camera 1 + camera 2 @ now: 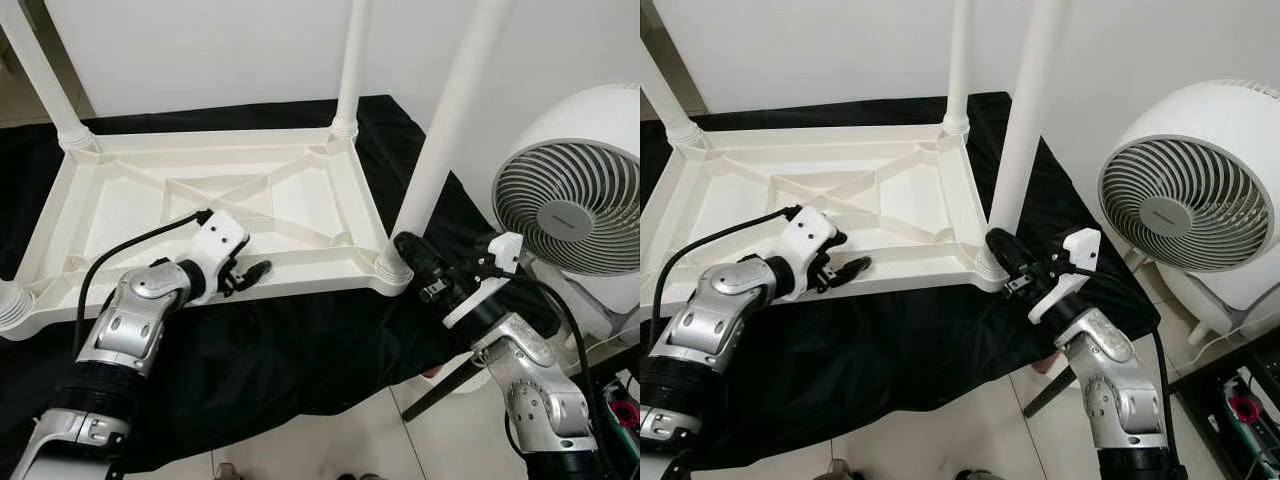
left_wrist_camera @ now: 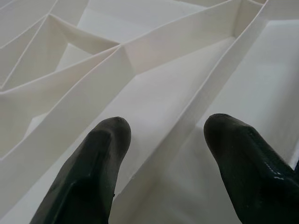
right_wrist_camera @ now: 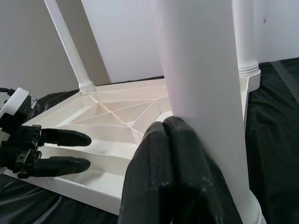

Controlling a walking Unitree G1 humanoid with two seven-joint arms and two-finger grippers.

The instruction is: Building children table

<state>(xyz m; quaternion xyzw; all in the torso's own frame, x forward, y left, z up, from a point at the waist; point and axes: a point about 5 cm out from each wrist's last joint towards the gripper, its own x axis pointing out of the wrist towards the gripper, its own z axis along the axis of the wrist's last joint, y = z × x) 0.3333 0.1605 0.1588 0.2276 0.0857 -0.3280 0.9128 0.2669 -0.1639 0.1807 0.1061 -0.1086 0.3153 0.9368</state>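
Upturned white ribbed plastic table (image 1: 210, 200) on black cloth (image 1: 280, 350); left gripper (image 1: 243, 273) released, right gripper (image 1: 405, 245) clenched against round near-right leg (image 1: 440, 140).

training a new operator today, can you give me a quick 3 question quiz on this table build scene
1. True or false: the white tabletop lies upside down on the black cloth, ribs facing up.
2. Which claw is at the base of the near leg? A) left claw B) right claw
3. Fill in: the left claw hovers open over the tabletop's near ____.

Key:
1. True
2. B; in the right wrist view its fingers are closed together against the leg.
3. Rim. A white fan stands on the robot's right.
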